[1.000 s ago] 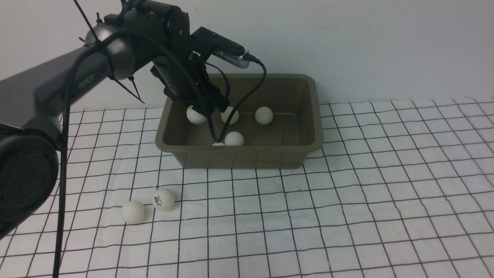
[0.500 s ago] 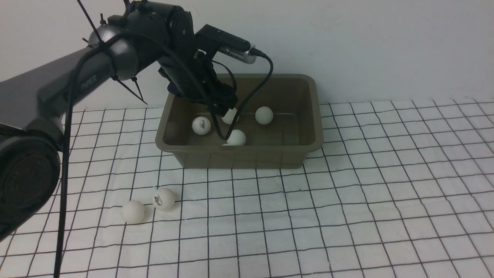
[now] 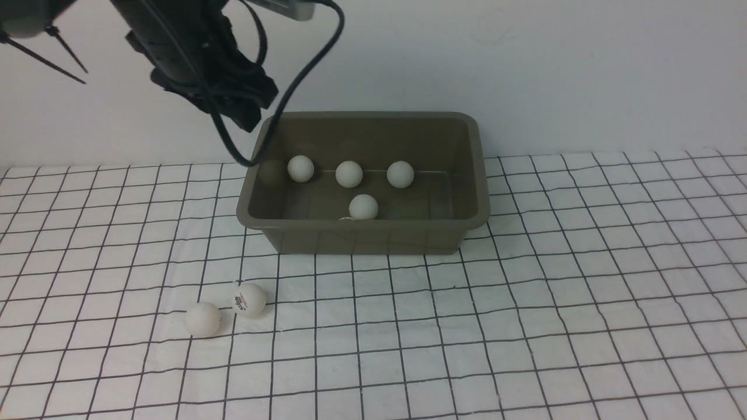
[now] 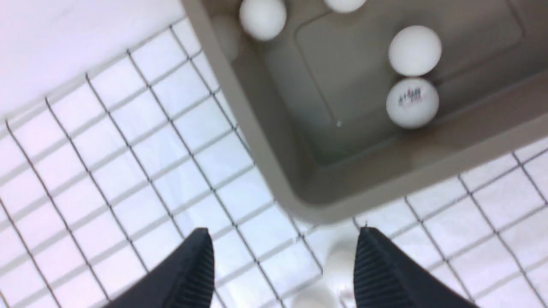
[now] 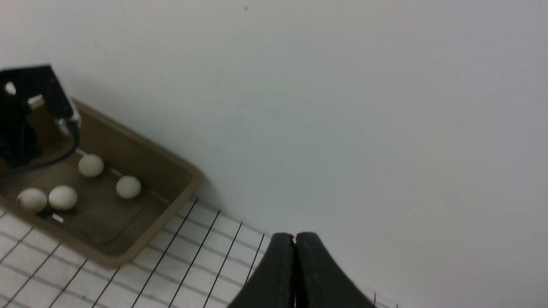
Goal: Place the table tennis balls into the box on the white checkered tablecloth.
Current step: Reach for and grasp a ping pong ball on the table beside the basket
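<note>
Above the left end of the box [image 3: 362,233], the left tool [image 4: 284,239] hangs with its jaws wide and empty.
Five table tennis balls [image 3: 349,174] lie inside; two loose balls [image 3: 203,319] rest on the white checkered tablecloth [image 3: 525,303], toward the robot from this tool and nearer the left arm; the right tool [image 5: 294,239] is closed.

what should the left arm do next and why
Probably bring the left gripper down over the logo ball: its jaws are open and empty, up by the box's left end, while that ball and a plain ball lie on the cloth, outside the box.
</note>
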